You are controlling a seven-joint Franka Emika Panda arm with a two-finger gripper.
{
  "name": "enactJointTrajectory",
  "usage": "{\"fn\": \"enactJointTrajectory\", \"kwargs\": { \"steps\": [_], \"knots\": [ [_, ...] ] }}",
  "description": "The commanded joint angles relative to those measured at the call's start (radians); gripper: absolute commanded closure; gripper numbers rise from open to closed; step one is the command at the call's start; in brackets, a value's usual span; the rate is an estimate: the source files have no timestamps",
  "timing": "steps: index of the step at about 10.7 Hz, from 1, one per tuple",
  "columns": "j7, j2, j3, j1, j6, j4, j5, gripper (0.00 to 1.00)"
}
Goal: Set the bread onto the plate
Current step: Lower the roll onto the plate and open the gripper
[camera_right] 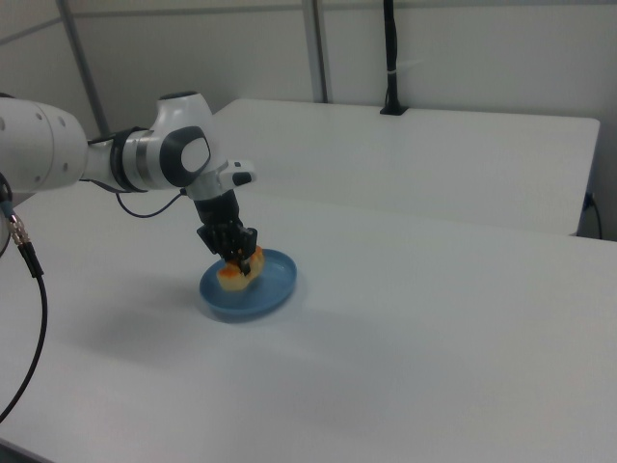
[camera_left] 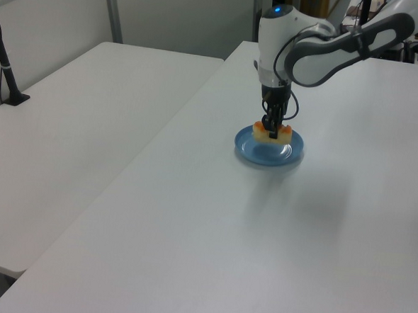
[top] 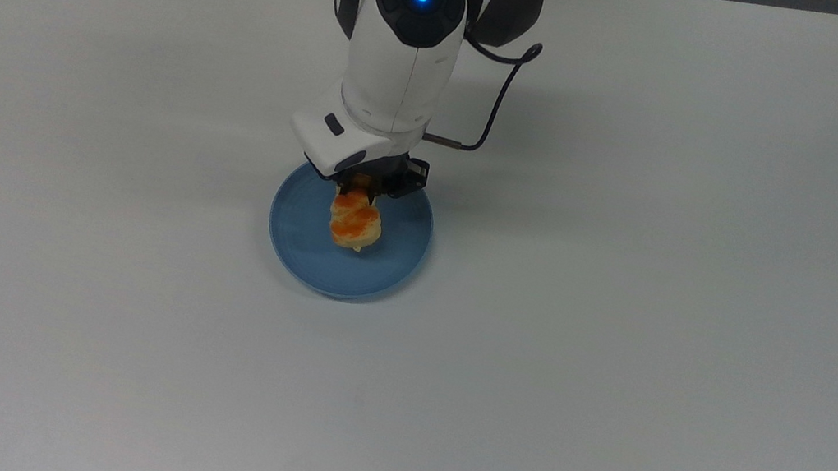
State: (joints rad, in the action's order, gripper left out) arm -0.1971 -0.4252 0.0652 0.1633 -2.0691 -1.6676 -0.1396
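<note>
The bread (top: 355,223), a pale loaf with orange-brown lumps, hangs just over the middle of the blue plate (top: 302,239). My gripper (top: 360,195) is shut on its middle from above. In the left view the bread (camera_left: 281,135) sits low over the plate (camera_left: 255,154), with the gripper (camera_left: 272,130) pointing straight down. The right view shows the bread (camera_right: 234,272) inside the plate's (camera_right: 270,289) outline, close to its floor; I cannot tell whether it touches.
The white table (top: 619,340) spreads wide around the plate on every side. A second white table (camera_left: 76,120) stands at the left view's left, with a black post (camera_left: 5,66) on it. A black cable (top: 496,106) loops off my wrist.
</note>
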Motion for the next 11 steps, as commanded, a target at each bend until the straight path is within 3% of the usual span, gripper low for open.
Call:
{"fn": "enactJointTrajectory", "kwargs": {
  "steps": [1, 2, 5, 11],
  "knots": [
    [0.004, -0.013, -0.005, -0.014, -0.065, -0.012, -0.017, 0.19],
    [-0.001, -0.01, -0.005, -0.014, -0.062, -0.009, -0.015, 0.0],
    [-0.005, 0.057, -0.004, -0.014, -0.03, -0.003, -0.008, 0.0],
    [0.014, 0.319, -0.005, -0.082, 0.28, 0.039, 0.012, 0.0]
  ]
}}
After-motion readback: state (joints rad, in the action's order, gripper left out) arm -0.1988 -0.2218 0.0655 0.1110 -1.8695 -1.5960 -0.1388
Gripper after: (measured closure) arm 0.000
